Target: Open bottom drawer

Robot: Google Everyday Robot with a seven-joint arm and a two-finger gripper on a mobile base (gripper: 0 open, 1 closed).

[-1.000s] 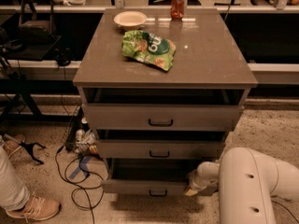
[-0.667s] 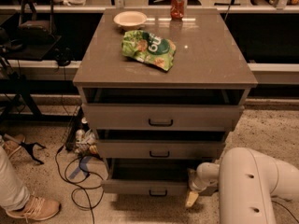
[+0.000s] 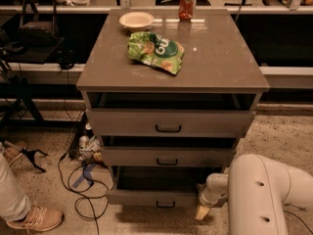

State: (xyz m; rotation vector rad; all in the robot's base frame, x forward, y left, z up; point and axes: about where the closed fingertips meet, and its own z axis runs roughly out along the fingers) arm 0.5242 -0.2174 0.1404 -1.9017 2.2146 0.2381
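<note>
A grey cabinet has three drawers, all pulled out a little. The bottom drawer (image 3: 154, 198) is the lowest, with a narrow front panel and a small black loop handle (image 3: 165, 204) at its centre; its dark interior shows above the panel. My gripper (image 3: 201, 211) hangs at the end of the white arm (image 3: 259, 195), low by the floor, at the right end of the bottom drawer's front panel and apart from the handle.
The top drawer (image 3: 168, 123) and middle drawer (image 3: 167, 156) stick out above. On the cabinet top lie a green chip bag (image 3: 156, 50), a bowl (image 3: 136, 19) and a red can (image 3: 186, 4). Cables and bottles (image 3: 84, 151) lie on the floor left; a person's shoe (image 3: 34, 219) is at bottom left.
The gripper has shifted slightly, staying beside the bottom drawer's right end. The bottom drawer has come out slightly further.
</note>
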